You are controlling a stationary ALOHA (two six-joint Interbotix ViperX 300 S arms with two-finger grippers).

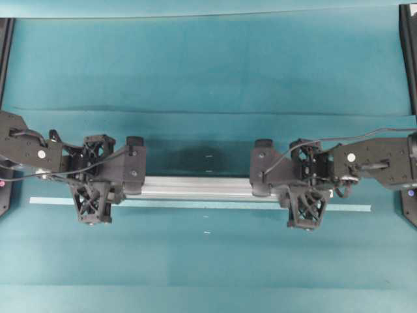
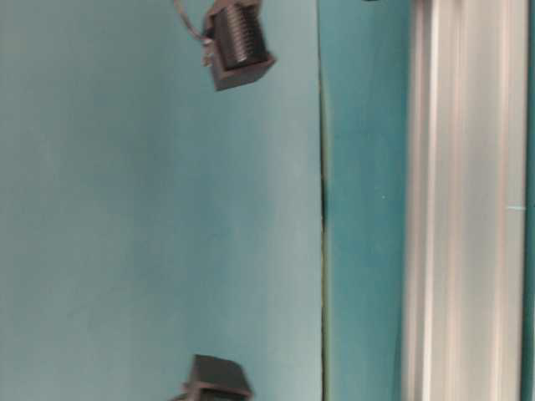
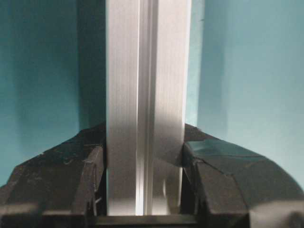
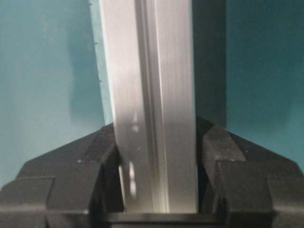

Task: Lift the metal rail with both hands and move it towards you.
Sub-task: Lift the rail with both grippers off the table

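The metal rail (image 1: 197,187) is a long silver grooved bar lying left to right across the middle of the teal cloth. My left gripper (image 1: 131,187) is shut on its left end, and my right gripper (image 1: 264,187) is shut on its right end. In the left wrist view the rail (image 3: 145,95) runs straight away between the black fingers (image 3: 71,180), which press on both of its sides around the gripper's middle (image 3: 145,156). The right wrist view shows the same grip (image 4: 156,147) on the rail (image 4: 147,71). A dark shadow lies on the cloth beside the rail.
A thin pale tape strip (image 1: 345,207) runs along the cloth just in front of the rail. Black frame posts stand at the far corners (image 1: 408,52). The table-level view shows the rail (image 2: 460,209), a cloth seam (image 2: 323,209) and two small black blocks (image 2: 238,46).
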